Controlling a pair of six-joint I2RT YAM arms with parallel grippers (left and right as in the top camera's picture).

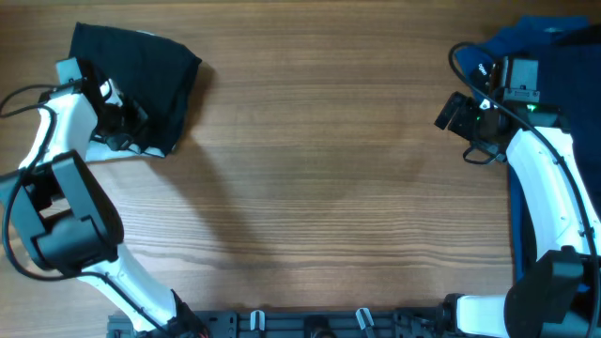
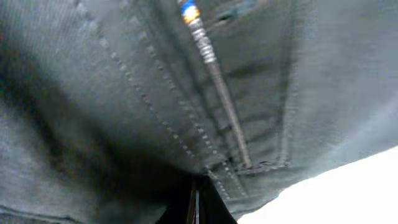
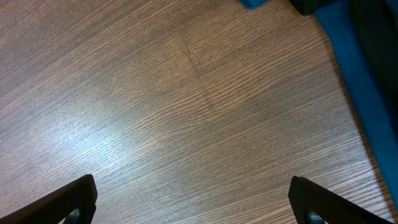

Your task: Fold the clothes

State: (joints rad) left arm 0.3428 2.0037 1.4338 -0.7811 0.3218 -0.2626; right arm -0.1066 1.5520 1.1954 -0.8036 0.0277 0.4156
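Note:
The black garment [image 1: 141, 75] of the clothes lies folded at the table's far left corner. My left gripper [image 1: 124, 124] is at its lower left edge. In the left wrist view dark stitched fabric [image 2: 112, 106] fills the frame, crossed by a drawstring [image 2: 214, 81], and a whitish patch [image 2: 348, 193] shows at the lower right. There the left gripper [image 2: 196, 208] is shut, with the fabric bunched at its tips. My right gripper [image 1: 454, 113] hangs open over bare wood, its fingers [image 3: 71, 200] wide apart, nothing between them.
Dark blue clothes [image 1: 549, 38] [image 1: 470, 61] are piled at the far right corner and run along the right edge [image 3: 367, 93]. A cable loops by the right wrist. Wooden tabletop [image 1: 319, 178] lies between the arms.

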